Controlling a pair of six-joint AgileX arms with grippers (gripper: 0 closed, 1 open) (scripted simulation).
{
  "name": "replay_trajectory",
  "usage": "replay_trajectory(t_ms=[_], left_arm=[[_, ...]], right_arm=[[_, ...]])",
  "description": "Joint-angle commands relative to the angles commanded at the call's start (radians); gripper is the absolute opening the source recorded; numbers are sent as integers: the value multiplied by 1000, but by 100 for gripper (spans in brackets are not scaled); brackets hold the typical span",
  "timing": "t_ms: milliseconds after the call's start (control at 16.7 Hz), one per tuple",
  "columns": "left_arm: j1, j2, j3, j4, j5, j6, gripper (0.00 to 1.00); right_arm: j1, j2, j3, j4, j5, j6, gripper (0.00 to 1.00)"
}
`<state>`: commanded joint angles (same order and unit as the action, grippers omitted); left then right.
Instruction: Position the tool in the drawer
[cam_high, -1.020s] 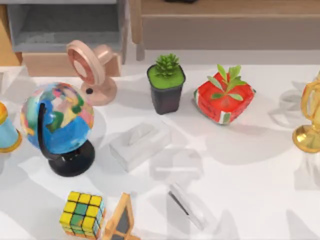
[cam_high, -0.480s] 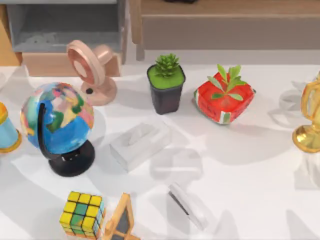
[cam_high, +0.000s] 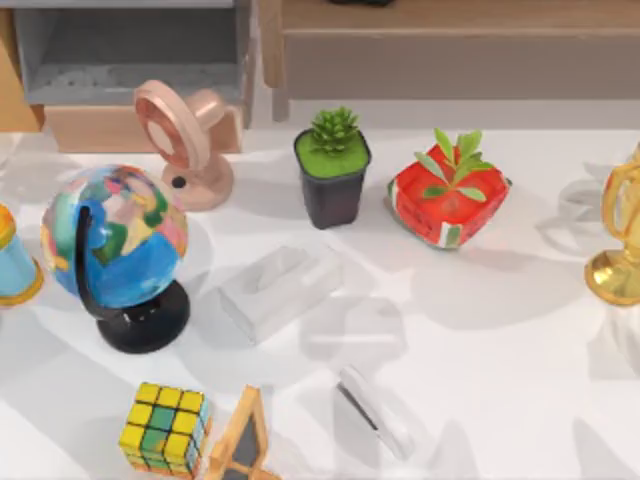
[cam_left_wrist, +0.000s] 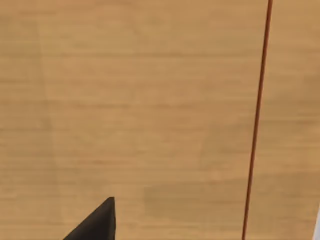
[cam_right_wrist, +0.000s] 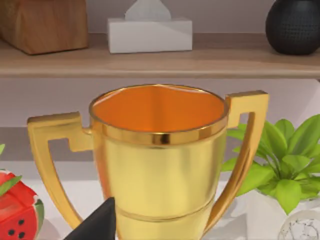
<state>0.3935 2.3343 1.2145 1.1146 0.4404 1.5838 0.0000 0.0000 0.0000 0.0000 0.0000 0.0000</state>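
Observation:
The tool (cam_high: 375, 411), a slim whitish bar with a dark stripe along one edge, lies flat on the white table near the front edge, right of the middle. The drawer (cam_high: 92, 128) stands open at the back left, showing its grey floor behind a tan front panel. A dark tip of my left gripper (cam_left_wrist: 96, 225) shows close against a tan wooden surface with a thin red line. In the right wrist view, a dark tip of my right gripper (cam_right_wrist: 97, 224) sits just in front of a gold trophy (cam_right_wrist: 157, 160).
Between tool and drawer stand a white tissue-box block (cam_high: 280, 290), a globe (cam_high: 115, 250), a pink fan (cam_high: 185, 140) and a succulent pot (cam_high: 333, 165). A Rubik's cube (cam_high: 165, 430) and wooden frame (cam_high: 240, 445) sit front left. A watermelon pot (cam_high: 448, 195) and the trophy (cam_high: 620, 240) stand right.
No object on the table has moved. Only faint shadows over the drawer floor and the table's left edge have shifted slightly.

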Motion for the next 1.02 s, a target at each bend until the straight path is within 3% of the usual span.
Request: replay_trajectory(t_ms=[120, 900, 1020], left_arm=[[0, 0, 0, 0, 0, 0, 100], [0, 0, 0, 0, 0, 0, 2], [0, 0, 0, 0, 0, 0, 0]], right_arm=[[0, 0, 0, 0, 0, 0, 100], [0, 0, 0, 0, 0, 0, 100], [0, 0, 0, 0, 0, 0, 100]])
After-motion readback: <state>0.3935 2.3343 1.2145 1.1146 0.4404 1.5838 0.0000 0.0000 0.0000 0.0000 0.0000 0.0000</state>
